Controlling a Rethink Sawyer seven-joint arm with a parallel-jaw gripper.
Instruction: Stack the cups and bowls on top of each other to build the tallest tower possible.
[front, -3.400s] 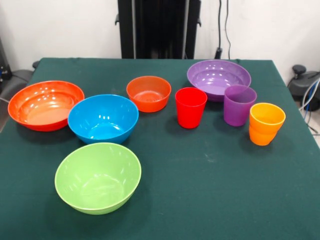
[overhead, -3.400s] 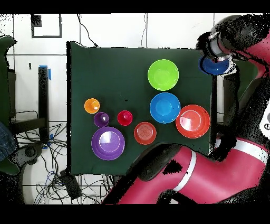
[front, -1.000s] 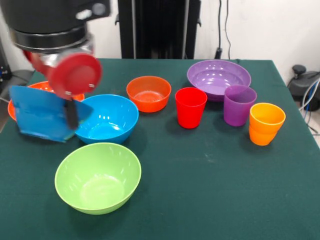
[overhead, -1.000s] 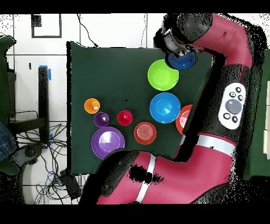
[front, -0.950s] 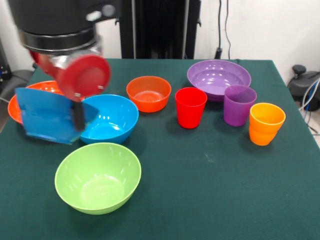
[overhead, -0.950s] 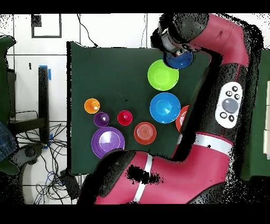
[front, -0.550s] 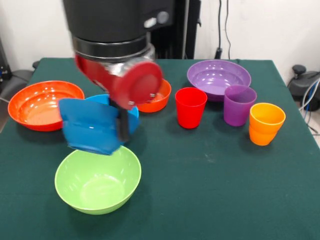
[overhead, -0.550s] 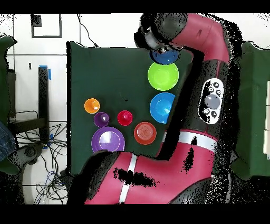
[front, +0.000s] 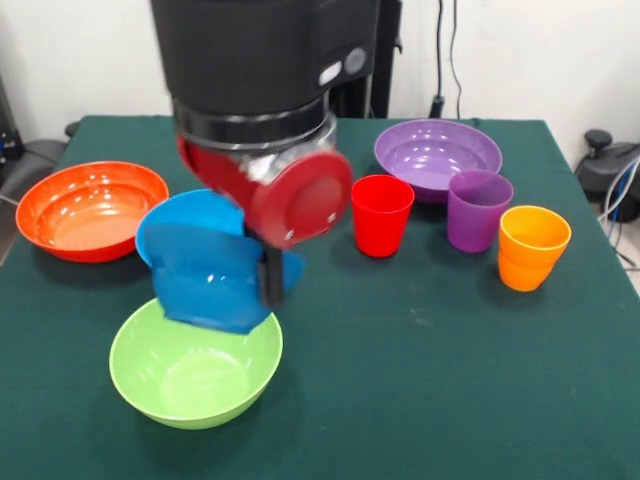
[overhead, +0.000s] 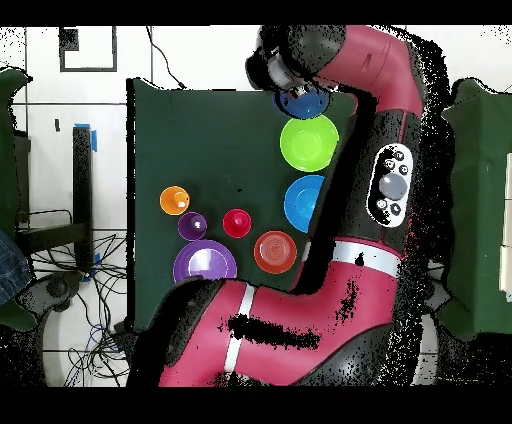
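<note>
Now the pincer (front: 262, 285) pinches the dark blue bowl (front: 215, 285), one dark finger (front: 270, 277) pressed against the bowl's wall; the bowl hangs tilted, high above the near rim of the lime bowl (front: 195, 370), not yet resting inside it; in the overhead view the dark blue bowl (overhead: 303, 103) shows at the lime bowl's (overhead: 309, 142) edge, under the arm's wrist (overhead: 290, 60). Every bowl and cup that shows its inside holds nothing; the lime bowl is deep and glossy. Behind the pincer in the front view sits the light blue bowl (front: 180, 225), half hidden; beyond that and to the side, the wide orange-red bowl (front: 90, 210). On the pincer's other side stand the red cup (front: 381, 215), purple cup (front: 479, 210) and waisted orange cup (front: 533, 248), all upright and apart; the wide purple bowl (front: 437, 156) lies behind them. The small orange bowl (overhead: 274, 252) shows only from overhead, near the arm.
</note>
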